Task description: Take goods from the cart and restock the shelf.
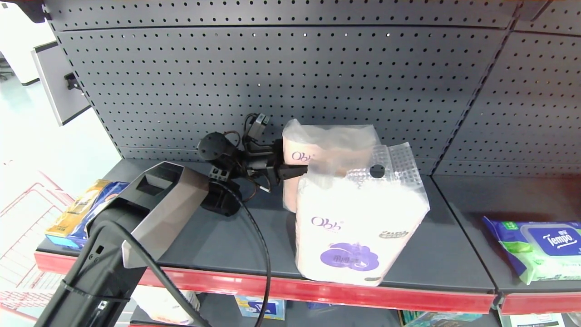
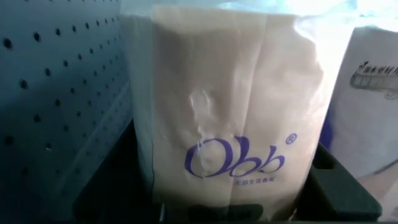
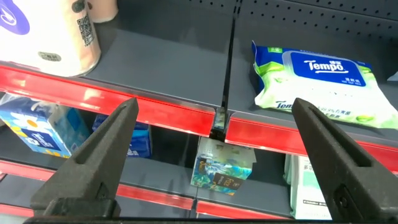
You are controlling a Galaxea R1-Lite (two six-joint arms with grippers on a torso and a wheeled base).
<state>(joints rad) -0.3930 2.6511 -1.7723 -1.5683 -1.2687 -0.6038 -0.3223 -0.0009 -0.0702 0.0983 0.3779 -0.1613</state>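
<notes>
Grey metal shelf deck (image 1: 236,236), centre frame: left gripper (image 1: 298,171) jaws clamp the beige plastic-wrapped tissue pack (image 1: 327,145), which I judge is being seated behind the white tissue pack (image 1: 358,227). Right gripper (image 3: 214,106) gapes wide, empty.

Bright, even light falls from overhead onto the shelf (image 1: 227,240). The floor (image 1: 27,136) beyond its left edge is washed out almost white. Glare glints on the plastic wrap of the front tissue pack (image 1: 358,227), and the top of that pack burns out. The pegboard (image 1: 272,81) lines bow near the head view's edges.
</notes>
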